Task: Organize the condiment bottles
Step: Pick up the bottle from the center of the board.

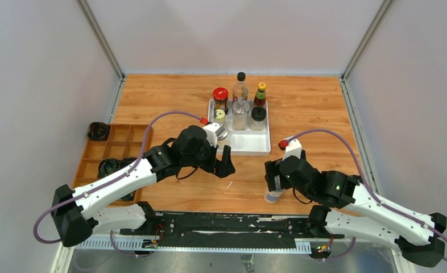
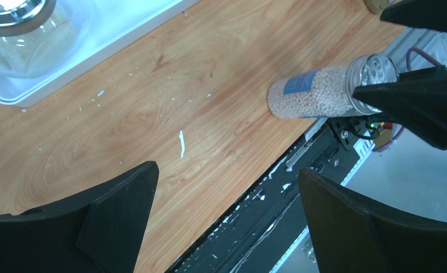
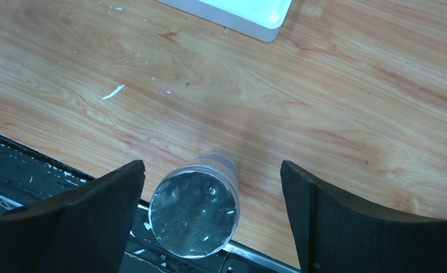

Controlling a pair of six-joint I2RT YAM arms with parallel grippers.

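Tabletop (image 1: pixel 312 114) carries the tray (image 1: pixel 249 145) at twelve o'clock. At five, right hand (image 3: pixel 211 170) spreads around a stray jar (image 3: pixel 195 213), likely to grasp it.

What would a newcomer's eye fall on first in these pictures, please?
Probably the cluster of bottles in the white tray in the middle of the table. Next, the lone silver-capped jar of pale beads at the near edge, with the right arm holding its jaws open either side of it.
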